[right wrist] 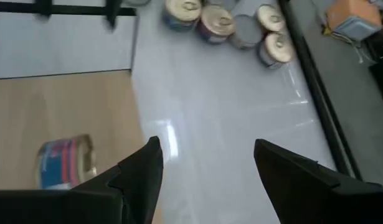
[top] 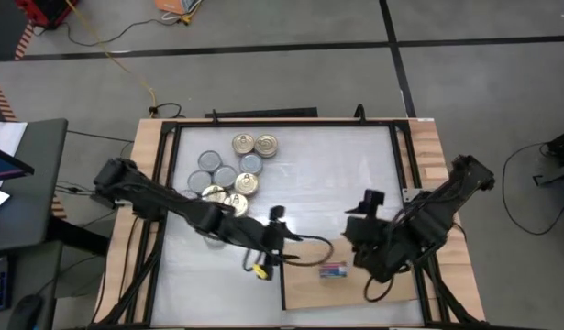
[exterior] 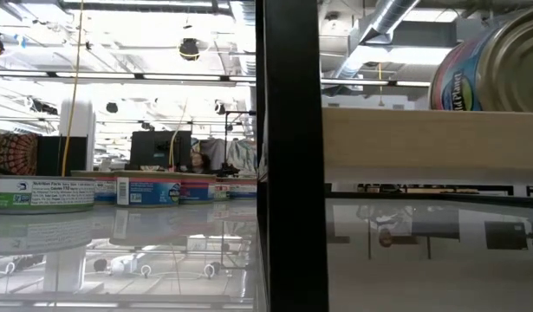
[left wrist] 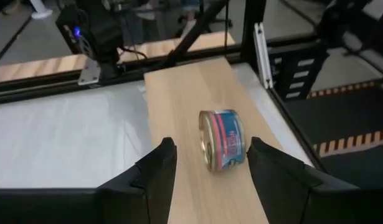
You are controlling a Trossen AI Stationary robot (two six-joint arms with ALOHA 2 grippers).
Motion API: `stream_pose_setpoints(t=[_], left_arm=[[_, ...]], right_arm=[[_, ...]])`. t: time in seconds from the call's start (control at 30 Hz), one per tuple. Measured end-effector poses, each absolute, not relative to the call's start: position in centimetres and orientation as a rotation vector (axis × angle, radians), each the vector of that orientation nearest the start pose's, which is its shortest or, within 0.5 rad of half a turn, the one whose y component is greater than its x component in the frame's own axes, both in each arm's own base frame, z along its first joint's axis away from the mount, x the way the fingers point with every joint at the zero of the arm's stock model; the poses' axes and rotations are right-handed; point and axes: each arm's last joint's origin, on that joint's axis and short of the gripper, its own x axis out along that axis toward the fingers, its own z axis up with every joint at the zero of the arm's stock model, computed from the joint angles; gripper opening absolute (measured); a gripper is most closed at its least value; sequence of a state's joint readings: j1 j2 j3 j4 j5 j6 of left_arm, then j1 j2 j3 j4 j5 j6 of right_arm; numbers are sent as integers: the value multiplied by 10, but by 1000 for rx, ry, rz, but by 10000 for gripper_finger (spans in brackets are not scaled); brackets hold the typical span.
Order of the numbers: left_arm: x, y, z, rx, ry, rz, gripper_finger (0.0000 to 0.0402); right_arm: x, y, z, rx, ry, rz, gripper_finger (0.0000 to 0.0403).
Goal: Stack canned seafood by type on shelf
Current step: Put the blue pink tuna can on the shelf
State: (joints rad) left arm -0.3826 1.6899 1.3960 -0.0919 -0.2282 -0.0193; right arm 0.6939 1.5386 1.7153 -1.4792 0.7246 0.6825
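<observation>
Wooden shelf (left wrist: 179,106) carries one tin (left wrist: 222,139) tipped on its edge just ahead of the released left claw (left wrist: 208,163), which should close squarely to right it flat.

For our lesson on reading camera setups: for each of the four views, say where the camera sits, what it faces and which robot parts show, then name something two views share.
High view: overhead, looking down on both dark arms and the flat light-brown wooden shelf.
Low view: table height, looking level across; no arm visible.
Left wrist view: behind the open left gripper, facing a small round blue-labelled tin on its side.
Right wrist view: behind the open right gripper, facing the white tabletop.
Shared: both wrist views show that tin.
</observation>
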Motion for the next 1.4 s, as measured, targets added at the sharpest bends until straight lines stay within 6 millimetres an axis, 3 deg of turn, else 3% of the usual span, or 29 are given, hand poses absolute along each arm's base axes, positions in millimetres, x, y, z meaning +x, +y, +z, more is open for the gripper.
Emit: stream_pose_setpoints(t=[0.43,0.67,0.93,1.13,1.4], left_arm=[[429,-156,301,91,465,-116,195],[453,-159,293,100,501,-133,257],[477,-160,286,52,637,-141,337],[487,-160,279,0,752,-122,342],[496,-172,268,21,783,-95,341]], right_arm=[[153,105,373,-171,684,-493,286],[138,86,384,-161,586,-538,286],[135,82,390,-181,563,-512,286],[140,86,388,-214,572,-502,286],[141,87,388,-219,570,-500,286]])
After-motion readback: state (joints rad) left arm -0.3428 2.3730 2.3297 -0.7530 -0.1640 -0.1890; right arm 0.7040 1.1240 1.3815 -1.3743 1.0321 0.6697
